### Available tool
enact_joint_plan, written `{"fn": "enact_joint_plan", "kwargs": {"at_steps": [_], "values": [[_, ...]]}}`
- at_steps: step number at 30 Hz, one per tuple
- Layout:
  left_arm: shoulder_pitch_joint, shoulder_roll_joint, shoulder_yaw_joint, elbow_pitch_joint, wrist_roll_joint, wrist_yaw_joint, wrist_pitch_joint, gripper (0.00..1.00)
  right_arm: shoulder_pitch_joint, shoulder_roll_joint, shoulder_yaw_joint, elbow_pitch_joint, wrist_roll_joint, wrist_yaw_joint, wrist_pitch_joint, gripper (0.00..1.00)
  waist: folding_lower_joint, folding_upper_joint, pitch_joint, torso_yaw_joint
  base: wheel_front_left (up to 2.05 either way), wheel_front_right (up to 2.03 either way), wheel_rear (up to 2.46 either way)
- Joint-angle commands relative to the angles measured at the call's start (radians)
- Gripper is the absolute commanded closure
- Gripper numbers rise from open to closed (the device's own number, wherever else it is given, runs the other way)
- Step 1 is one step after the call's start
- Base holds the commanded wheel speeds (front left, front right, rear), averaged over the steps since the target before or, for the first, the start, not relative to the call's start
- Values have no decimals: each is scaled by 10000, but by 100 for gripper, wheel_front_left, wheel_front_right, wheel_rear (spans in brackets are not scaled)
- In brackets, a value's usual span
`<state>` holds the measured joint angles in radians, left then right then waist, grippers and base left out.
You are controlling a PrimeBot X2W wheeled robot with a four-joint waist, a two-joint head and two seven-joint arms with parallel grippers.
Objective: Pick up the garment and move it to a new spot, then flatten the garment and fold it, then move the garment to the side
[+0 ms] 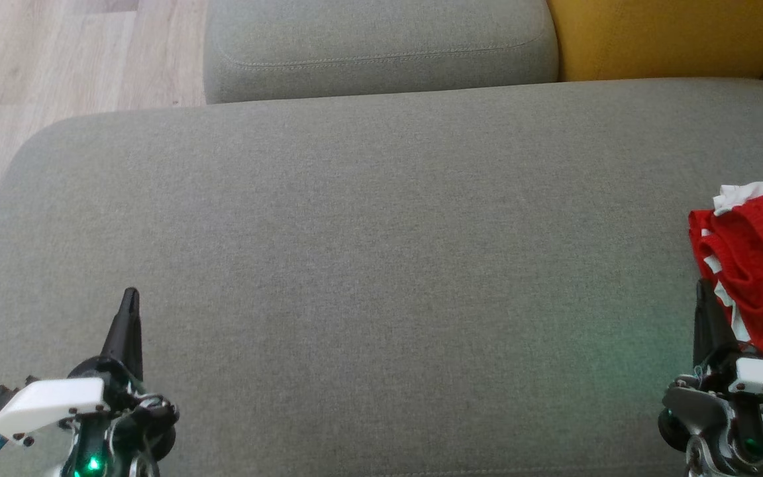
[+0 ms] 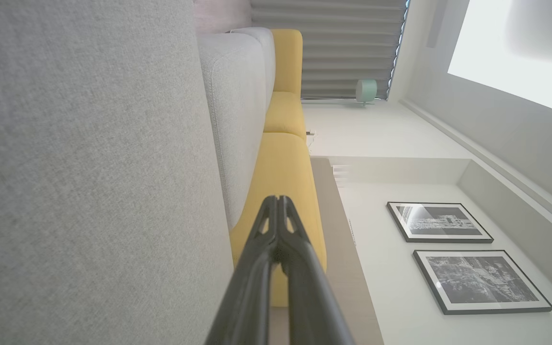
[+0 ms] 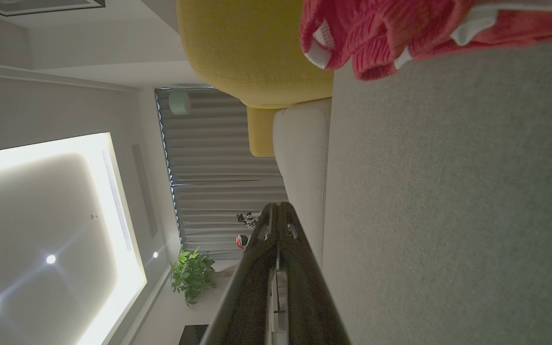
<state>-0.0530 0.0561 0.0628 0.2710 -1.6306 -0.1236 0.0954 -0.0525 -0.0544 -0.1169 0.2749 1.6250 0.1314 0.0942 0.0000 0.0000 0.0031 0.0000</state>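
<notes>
The left gripper (image 1: 131,298) sits at the lower left of the head view. Its two long dark fingers are pressed together into a single point, with nothing between them. They rest over the broad grey woven-fabric sofa seat cushion (image 1: 381,265). In the left wrist view the left gripper (image 2: 277,200) again shows its tips meeting and holding nothing.

The right gripper (image 1: 706,291) is at the lower right of the head view, fingers likewise closed flat against each other and empty. In the right wrist view its joined tips (image 3: 278,207) stand clear of any cloth.

The crumpled red garment with white trim (image 1: 759,265) lies on the seat cushion at the right edge of the head view, just above and beside the right gripper. The frame edge cuts off the garment, so its full shape cannot be made out. The dark finger overlaps its lower left border there, and contact cannot be judged from that angle. In the right wrist view the garment (image 3: 376,28) is bunched at the top right, cropped by the top edge.

A mustard-yellow fabric cushion (image 1: 666,36) fills the upper right of the head view. A smaller grey upholstered cushion with a stitched seam (image 1: 381,46) is at top centre, and pale wood-plank flooring (image 1: 57,53) is at the upper left.

Two black-framed monochrome prints (image 2: 439,221) hang at the lower right of the left wrist view, their detail too fine to read. A green potted plant (image 3: 192,275) is small and dim at the lower left of the right wrist view.
</notes>
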Motion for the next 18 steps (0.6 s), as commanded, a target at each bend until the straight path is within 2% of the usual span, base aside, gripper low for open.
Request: {"fn": "enact_joint_plan", "kwargs": {"at_steps": [1,18], "values": [[-537,57,354,-265,90,-71,53,100,-541,-59,165,-308,-53,-7,82,100,0,0,0,0,0,0,0],[-539,34,387,-264,118,-71,79,100,-544,-39,136,-307,-77,-7,105,100,0,0,0,0,0,0,0]]}}
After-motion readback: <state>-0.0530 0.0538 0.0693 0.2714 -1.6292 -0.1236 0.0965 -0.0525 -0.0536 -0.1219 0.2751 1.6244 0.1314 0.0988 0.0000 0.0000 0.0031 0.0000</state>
